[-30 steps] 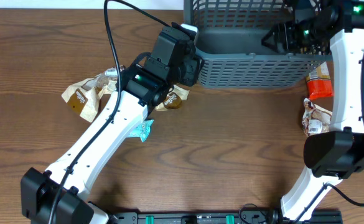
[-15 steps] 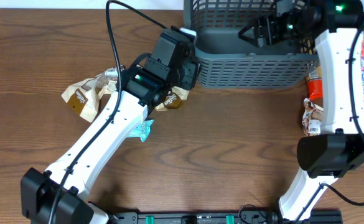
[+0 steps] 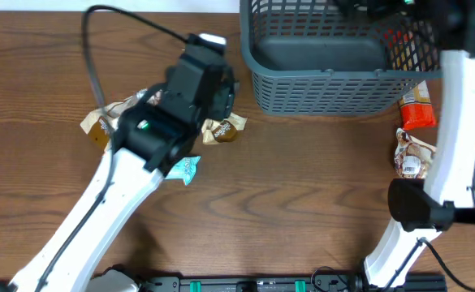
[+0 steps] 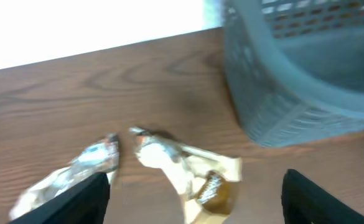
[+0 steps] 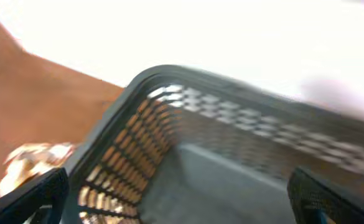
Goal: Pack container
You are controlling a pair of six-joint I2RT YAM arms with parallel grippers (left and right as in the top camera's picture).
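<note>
- Closest in, a small teal packet (image 3: pixel 184 169) lay on the wooden table (image 3: pixel 302 203), tucked against the white link of the left arm (image 3: pixel 127 182).
- Over to the right, a crumpled silver-and-brown packet (image 3: pixel 410 154) lay just beside the right arm (image 3: pixel 458 122).
- Farther back, a gold-brown packet (image 3: pixel 225 130) lay near the container's front left corner without touching it. A cluster of brown wrappers (image 3: pixel 105 128) lay well to its left.
- Above those wrappers hung the left fingers (image 3: pixel 218 91), spread wide and gripping nothing. In the wrist view, the gold-brown packet lay flat on the table below the gap between them.
- An orange-red packet (image 3: pixel 417 112) sat just beside the container's front right corner.
- Beyond it, the container (image 3: pixel 334 91) stood upright at the far edge of the table, right of centre, its grey floor in view. Something red showed at its right wall, but I could not tell whether inside or behind the lattice.
- Farthest back, the right fingers (image 3: pixel 367 8) hung over the container's far side, wide apart and holding nothing, though that view was blurred.
</note>
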